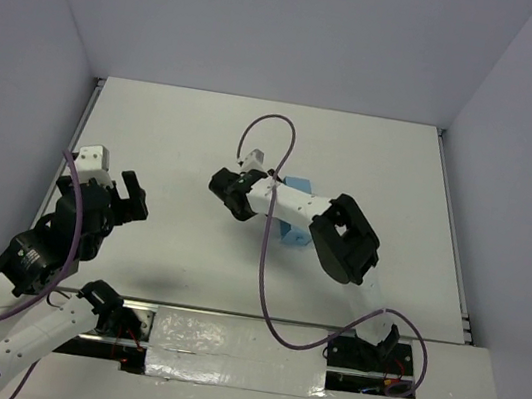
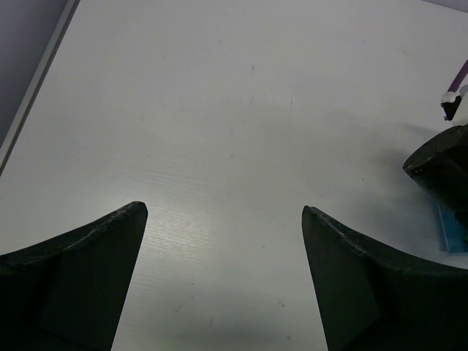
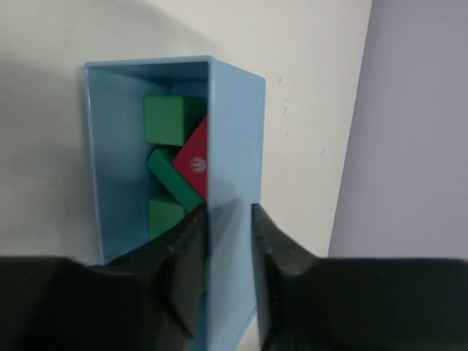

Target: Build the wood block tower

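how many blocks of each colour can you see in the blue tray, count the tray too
green blocks: 3
red block: 1
blue tray: 1
total: 5 in view; more blocks may be hidden lower in the tray

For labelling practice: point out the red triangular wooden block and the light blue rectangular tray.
Red triangular wooden block (image 3: 195, 161): right wrist view, its red front face.
Light blue rectangular tray (image 3: 235, 131): right wrist view, right wall.
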Controlling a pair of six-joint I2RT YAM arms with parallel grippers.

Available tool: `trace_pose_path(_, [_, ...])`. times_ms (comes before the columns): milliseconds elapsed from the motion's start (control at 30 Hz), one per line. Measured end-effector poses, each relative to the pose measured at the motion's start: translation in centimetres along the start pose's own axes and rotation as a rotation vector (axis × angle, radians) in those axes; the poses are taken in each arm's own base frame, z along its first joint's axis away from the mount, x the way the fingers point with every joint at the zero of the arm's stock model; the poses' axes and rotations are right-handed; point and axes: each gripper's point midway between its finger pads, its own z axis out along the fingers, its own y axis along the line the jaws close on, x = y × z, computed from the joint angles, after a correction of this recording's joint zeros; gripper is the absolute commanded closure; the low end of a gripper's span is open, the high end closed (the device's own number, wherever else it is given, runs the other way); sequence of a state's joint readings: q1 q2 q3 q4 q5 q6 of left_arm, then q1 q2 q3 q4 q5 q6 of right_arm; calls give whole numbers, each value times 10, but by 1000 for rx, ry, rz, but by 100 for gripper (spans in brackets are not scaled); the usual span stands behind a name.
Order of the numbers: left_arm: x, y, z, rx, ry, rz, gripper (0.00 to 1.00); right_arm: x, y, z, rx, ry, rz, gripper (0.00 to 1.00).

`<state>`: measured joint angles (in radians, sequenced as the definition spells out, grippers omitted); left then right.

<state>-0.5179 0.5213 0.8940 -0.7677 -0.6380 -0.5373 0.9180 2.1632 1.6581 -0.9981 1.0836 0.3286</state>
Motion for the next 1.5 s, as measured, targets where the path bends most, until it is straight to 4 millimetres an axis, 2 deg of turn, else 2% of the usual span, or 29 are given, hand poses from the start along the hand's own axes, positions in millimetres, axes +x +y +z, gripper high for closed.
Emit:
trace_pose_path(100, [-1, -1, 0, 5, -2, 8, 0, -1, 9, -6, -30, -9, 5, 47])
trace_pose_path(267, [-1, -3, 1, 13, 0, 10, 1, -5, 21, -15, -84, -25, 18, 29])
trace_pose_path(300, [-1, -4, 2, 15, 3, 11, 0, -7, 22, -17, -97, -30, 26, 5])
trace_pose_path(333, [0, -5, 3, 16, 6, 14, 0, -10, 22, -21, -114, -37, 41, 0])
trace_pose_path(467, [2, -9, 6, 21, 19, 22, 0, -28, 11, -42, -216, -89, 129, 0])
trace_pose_path(600, [5, -12, 9, 27, 34, 32, 0, -50, -21, -76, -432, -177, 319, 0])
trace_pose_path(667, [7, -12, 10, 28, 40, 36, 0, -55, -39, -85, -574, -200, 414, 0])
trace_pose_path(767, [8, -12, 11, 28, 46, 50, 0, -56, -67, -73, -707, -207, 547, 0])
trace_pose_path(833, [9, -13, 11, 31, 49, 57, 0, -51, -74, -55, -744, -182, 592, 0])
trace_pose_path(867, [10, -14, 12, 33, 52, 60, 0, -48, -72, -50, -767, -169, 599, 0])
trace_pose_path(1067, [16, -18, 17, 37, 84, 80, 1, -26, -24, -34, -877, -55, 546, 0])
trace_pose_path(1133, [17, -19, 17, 39, 88, 82, 1, -18, -14, -29, -882, -22, 541, 0])
trace_pose_path(1233, [18, -20, 17, 44, 90, 81, 0, -10, -10, -22, -871, 2, 547, 0])
trace_pose_path(1500, [18, -22, 17, 58, 94, 81, 1, -16, -14, -14, -841, -22, 577, 0])
